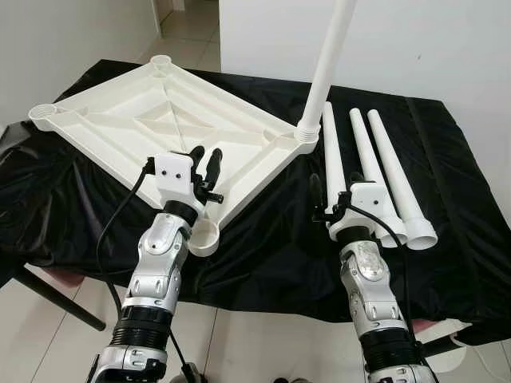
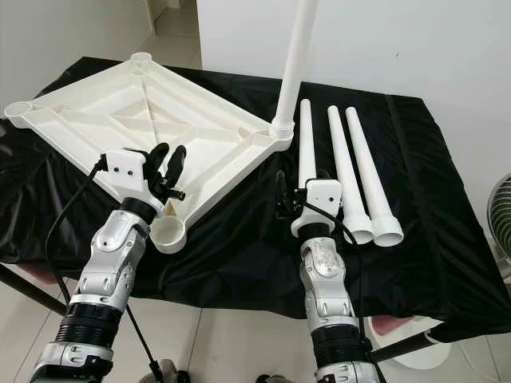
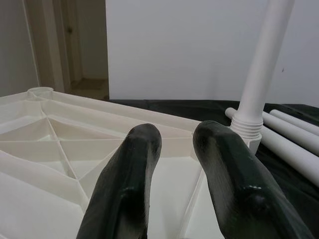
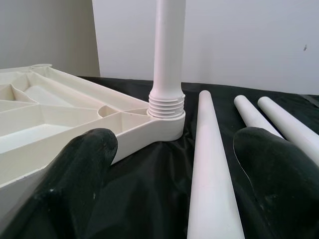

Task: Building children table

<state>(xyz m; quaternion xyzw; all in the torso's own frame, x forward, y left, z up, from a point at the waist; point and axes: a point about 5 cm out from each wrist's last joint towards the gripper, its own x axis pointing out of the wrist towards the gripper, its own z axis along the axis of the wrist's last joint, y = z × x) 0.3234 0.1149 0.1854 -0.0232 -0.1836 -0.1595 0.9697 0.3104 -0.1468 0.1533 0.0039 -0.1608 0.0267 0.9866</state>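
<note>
Tabletop (image 1: pixel 160 120) inverted, one leg (image 1: pixel 329 64) screwed upright; right claw (image 1: pixel 334 209) astride loose leg (image 1: pixel 332 155)

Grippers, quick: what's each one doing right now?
Left gripper: open, empty, over the tabletop.
Right gripper: open, straddling a loose leg.

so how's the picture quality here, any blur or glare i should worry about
Eye views: sharp, evenly lit; the black cloth is glossy with soft highlights. Left wrist view: the left end effector is blurred up close, the tabletop sharper. Right wrist view: the right end effector is soft, the upright leg crisp.
</note>
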